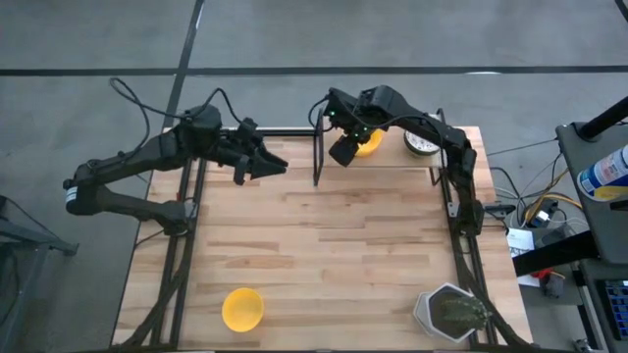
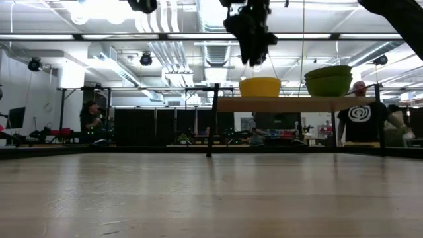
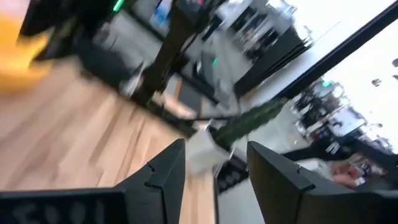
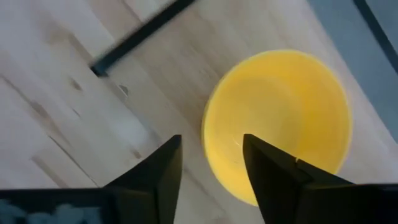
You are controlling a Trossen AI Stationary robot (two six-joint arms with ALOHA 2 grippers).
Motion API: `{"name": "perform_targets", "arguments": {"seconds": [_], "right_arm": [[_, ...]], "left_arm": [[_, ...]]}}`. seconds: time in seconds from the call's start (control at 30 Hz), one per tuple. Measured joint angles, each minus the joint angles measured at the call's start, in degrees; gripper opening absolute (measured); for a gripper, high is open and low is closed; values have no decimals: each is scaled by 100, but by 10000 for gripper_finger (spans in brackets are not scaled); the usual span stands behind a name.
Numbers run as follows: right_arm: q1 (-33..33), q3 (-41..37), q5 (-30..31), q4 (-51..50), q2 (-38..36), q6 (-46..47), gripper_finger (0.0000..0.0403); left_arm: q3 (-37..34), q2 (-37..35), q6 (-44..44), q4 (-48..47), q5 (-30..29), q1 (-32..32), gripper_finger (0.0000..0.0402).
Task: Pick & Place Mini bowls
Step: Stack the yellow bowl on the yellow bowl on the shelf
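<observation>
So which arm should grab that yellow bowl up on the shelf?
The right one. Its tool hangs open directly over the yellow bowl on the shelf, while the left tool is off to the side.

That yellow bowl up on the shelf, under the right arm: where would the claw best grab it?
Probably by the rim, from above. The yellow bowl sits upright and mouth-up on the shelf, its thin wall the only part narrow enough to pinch. The right claw hangs over it open; one finger inside and one outside the near wall should hold. The left claw is in motion, open, away from it.
</observation>
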Motion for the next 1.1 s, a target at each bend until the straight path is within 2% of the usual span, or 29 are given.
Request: {"name": "perform_targets", "arguments": {"seconds": [0.17, 0.33, 0.57, 0.83, 1.1], "right_arm": [[158, 314, -8, 103, -132, 308, 180], [384, 307, -28, 436, -361, 346, 178], [694, 309, -43, 1119, -556, 346, 180], [888, 309, -43, 1571, -683, 354, 180], [986, 314, -42, 1563, -746, 494, 180]], "left_arm": [[0, 0, 129, -1286, 97, -25, 163], [0, -4, 474, -2516, 97, -169, 163], [0, 7, 1055, -3891, 99, -814, 163], [-264, 7, 1009, -4059, -200, -1894, 163], [-820, 15, 98, -4005, -454, -3084, 163]]}}
